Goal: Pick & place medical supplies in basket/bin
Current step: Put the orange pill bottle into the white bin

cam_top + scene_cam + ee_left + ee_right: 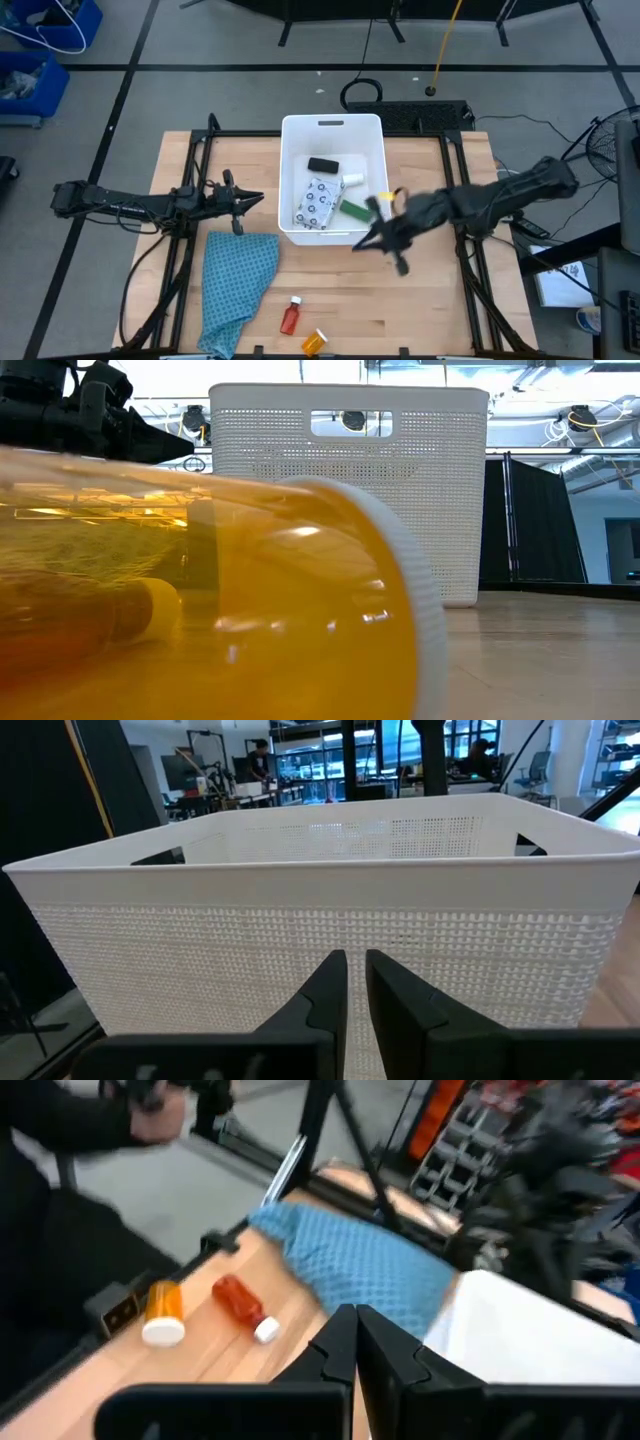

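While the translucent orange plastic bottle [314,342] lies on its side at the near edge of the wooden table [440,300], so close to the low camera that it fills most of that view, the small red bottle [291,315] with a white cap lies just behind it on bare wood; beside them, to the left, sprawls the crumpled teal patterned cloth [235,283]; farther back stands the tall white perforated plastic tub [290,180], holding the flat white dark-dotted packet [317,204], the green block [352,210], the small white cylinder [352,179] and the black block [322,165]; the right gripper [366,242] hangs empty over the tub's near right corner, fingers pressed together; the left gripper [258,198] hovers empty just left of the tub, fingers nearly closed with a thin gap.
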Tool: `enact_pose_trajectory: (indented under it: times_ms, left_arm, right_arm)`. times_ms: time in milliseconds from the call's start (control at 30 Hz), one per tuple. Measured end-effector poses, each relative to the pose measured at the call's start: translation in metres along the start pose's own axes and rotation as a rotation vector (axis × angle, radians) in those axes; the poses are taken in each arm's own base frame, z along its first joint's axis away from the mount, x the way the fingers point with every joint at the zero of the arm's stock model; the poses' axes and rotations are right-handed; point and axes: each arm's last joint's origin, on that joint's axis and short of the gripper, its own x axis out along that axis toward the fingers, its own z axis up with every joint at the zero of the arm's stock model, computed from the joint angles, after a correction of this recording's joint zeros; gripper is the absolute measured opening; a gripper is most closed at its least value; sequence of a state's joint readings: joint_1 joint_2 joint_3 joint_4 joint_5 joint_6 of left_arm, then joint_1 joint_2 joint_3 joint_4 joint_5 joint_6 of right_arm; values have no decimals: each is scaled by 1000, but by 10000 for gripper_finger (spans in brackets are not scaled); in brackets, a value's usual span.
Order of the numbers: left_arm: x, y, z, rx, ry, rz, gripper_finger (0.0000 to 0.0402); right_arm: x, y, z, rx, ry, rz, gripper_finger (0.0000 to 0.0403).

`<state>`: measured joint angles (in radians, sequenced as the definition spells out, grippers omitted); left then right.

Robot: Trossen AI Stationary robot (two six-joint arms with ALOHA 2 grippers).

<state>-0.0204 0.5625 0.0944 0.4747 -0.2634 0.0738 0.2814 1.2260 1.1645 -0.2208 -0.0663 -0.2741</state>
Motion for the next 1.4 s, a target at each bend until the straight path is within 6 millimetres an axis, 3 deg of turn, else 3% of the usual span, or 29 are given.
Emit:
enact_pose_trajectory:
  times_ms: [267,500,800,1133,1400]
  left_arm:
    - [0,0,0,1,2,0,47]
    - [0,0,0,1,2,1,47]
    - [0,0,0,3,3,1,47]
    - [0,0,-1,-7,10,2,47]
    - [0,0,-2,-31,16,1,47]
  right_arm:
    - [67,29,0,-16,121,45,21]
    - [112,59,-4,51,139,207,113]
    - [167,95,-37,80,149,306,210]
    - [205,104,-65,140,91,360,229]
    - [213,110,-71,146,56,386,232]
